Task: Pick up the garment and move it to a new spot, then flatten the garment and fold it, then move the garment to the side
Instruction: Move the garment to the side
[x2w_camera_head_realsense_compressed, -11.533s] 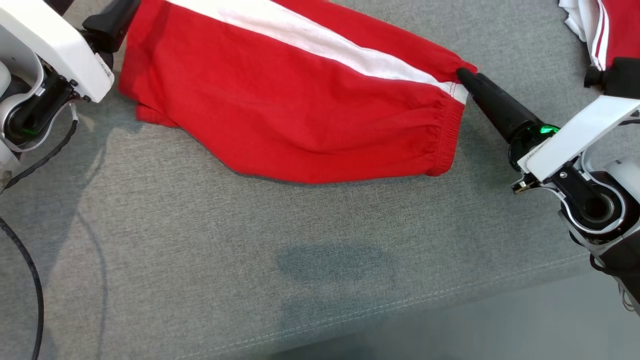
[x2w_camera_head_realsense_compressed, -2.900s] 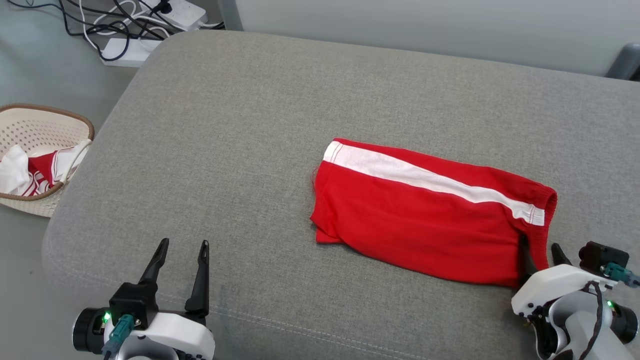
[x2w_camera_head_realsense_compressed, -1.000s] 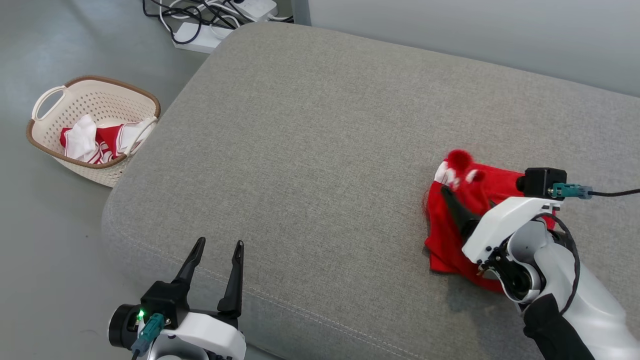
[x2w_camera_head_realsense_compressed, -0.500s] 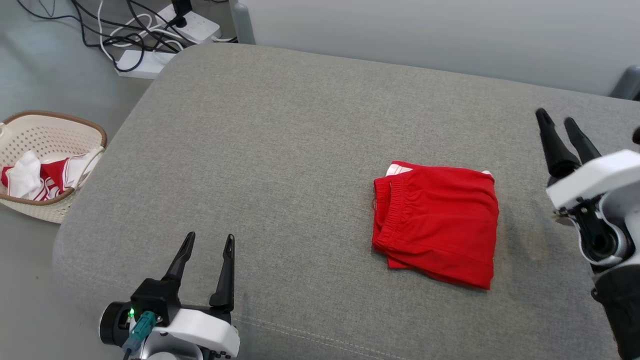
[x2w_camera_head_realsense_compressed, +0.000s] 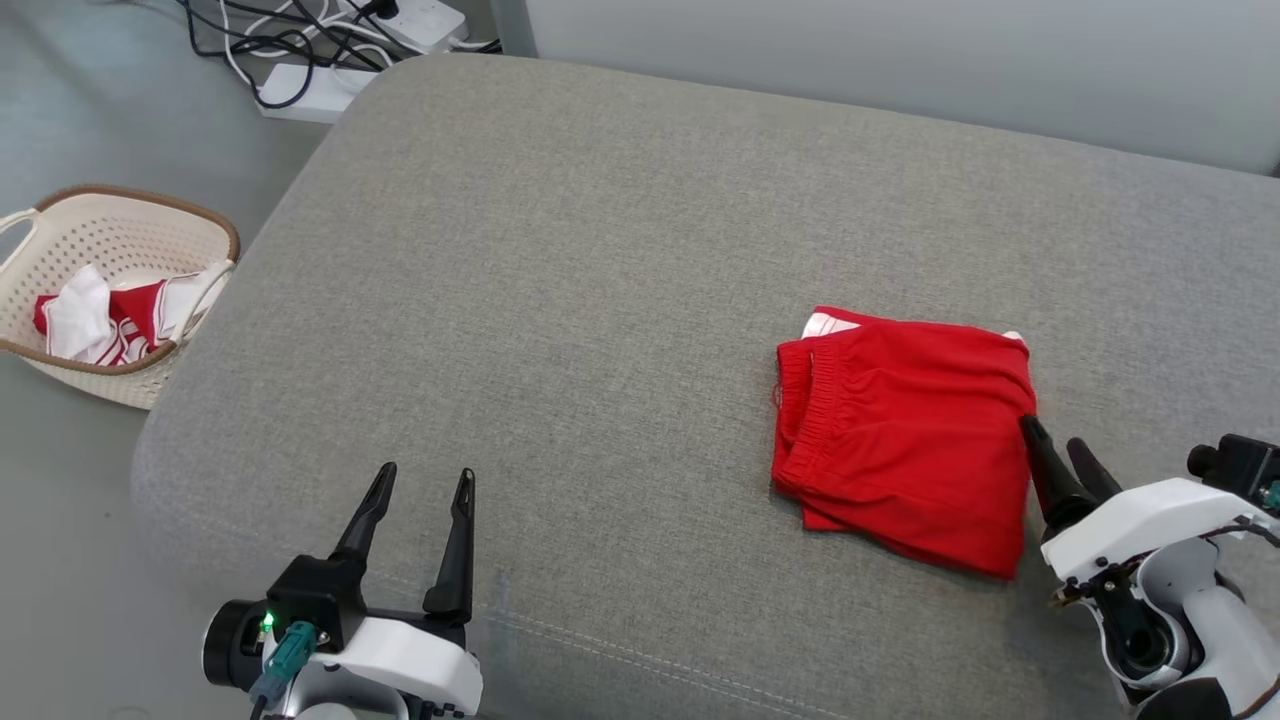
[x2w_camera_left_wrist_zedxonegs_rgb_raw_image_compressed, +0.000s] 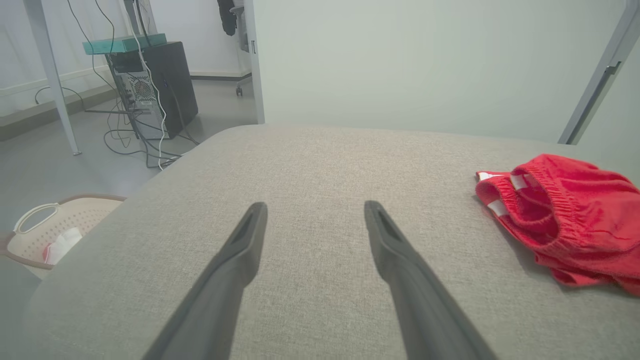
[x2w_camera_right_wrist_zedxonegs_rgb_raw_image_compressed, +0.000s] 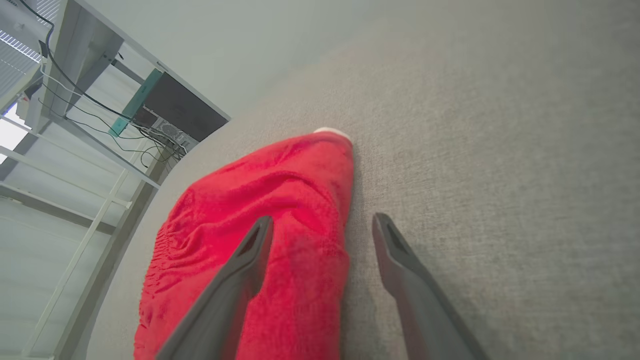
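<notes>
My right gripper (x2w_camera_head_realsense_compressed: 1052, 442) low at the right edge of the folded red garment (x2w_camera_head_realsense_compressed: 905, 440), jaws spread, one finger over cloth, one over the grey cushion (x2w_camera_head_realsense_compressed: 600, 300), my left gripper (x2w_camera_head_realsense_compressed: 427, 478) near the front edge, jaws wide and empty, cream basket (x2w_camera_head_realsense_compressed: 150, 192) on the floor holding red and white clothes (x2w_camera_head_realsense_compressed: 110, 320)

Garment (x2w_camera_left_wrist_zedxonegs_rgb_raw_image_compressed: 575, 220) wholly within head view

The left gripper (x2w_camera_head_realsense_compressed: 427, 470) sits low on the robot's left side. Its two dark fingers (x2w_camera_head_realsense_compressed: 455, 545) are spread wide and point up and away. The white left wrist (x2w_camera_head_realsense_compressed: 400, 650) lies flat behind it. The right gripper (x2w_camera_head_realsense_compressed: 1050, 432) sits low on the right, spread wide too, and leans left. The white right wrist (x2w_camera_head_realsense_compressed: 1140, 515) bends down behind it.
</notes>
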